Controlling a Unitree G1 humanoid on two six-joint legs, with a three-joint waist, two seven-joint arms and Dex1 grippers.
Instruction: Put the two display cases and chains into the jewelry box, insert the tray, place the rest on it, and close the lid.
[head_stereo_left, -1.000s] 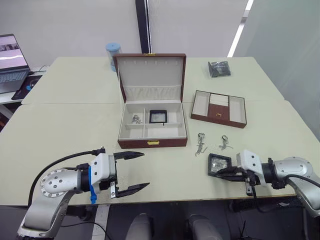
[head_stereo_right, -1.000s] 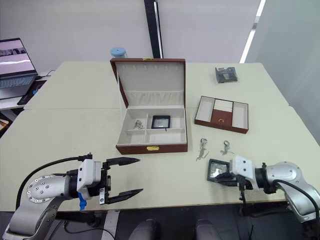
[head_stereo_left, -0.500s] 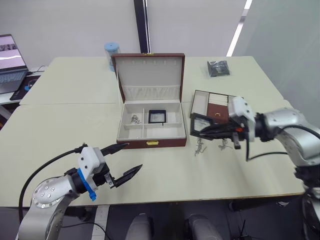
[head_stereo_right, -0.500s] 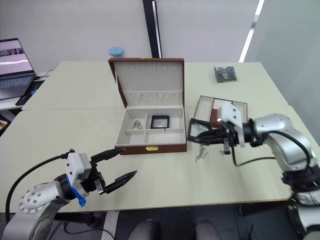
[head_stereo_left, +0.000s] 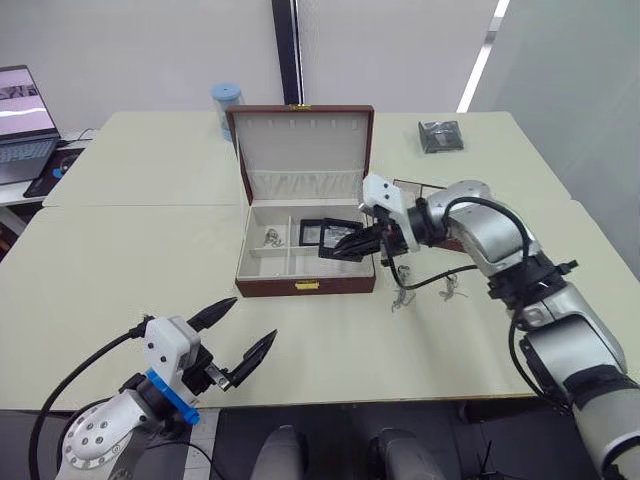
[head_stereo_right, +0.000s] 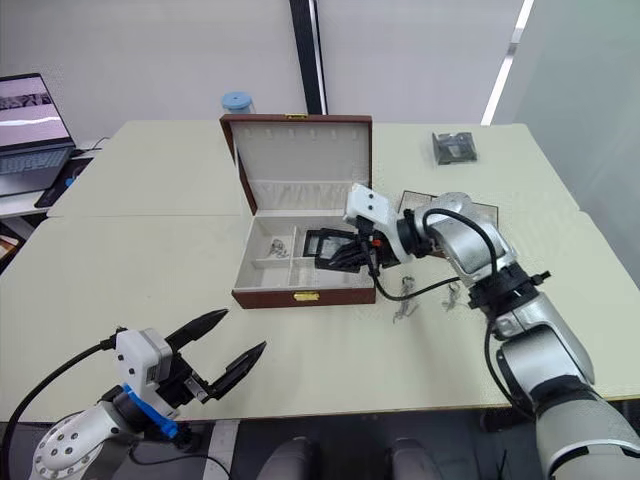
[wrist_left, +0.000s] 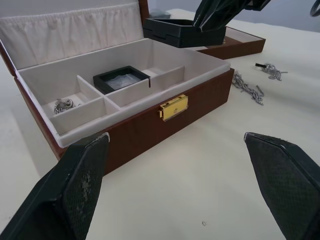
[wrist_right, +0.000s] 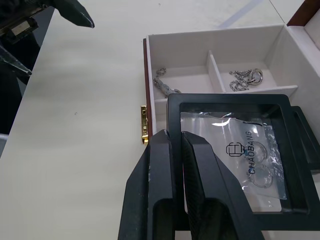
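The right gripper (head_stereo_left: 352, 243) pinches 1 black display case (wrist_right: 240, 155) by its edge, holding it above the open jewelry box (head_stereo_left: 305, 286), over its right side. A second display case (wrist_left: 121, 80) lies inside the box's rear compartment, with a chain (wrist_left: 62, 105) in the small compartment beside it. The lid (head_stereo_left: 301, 140) stands upright. The tray (wrist_left: 239, 45) sits on the table (head_stereo_left: 140, 250) right of the box, 2 silver jewelry pieces (head_stereo_left: 402, 296) near it. The left gripper (head_stereo_left: 236, 334) hovers near the table's front edge, fingers spread.
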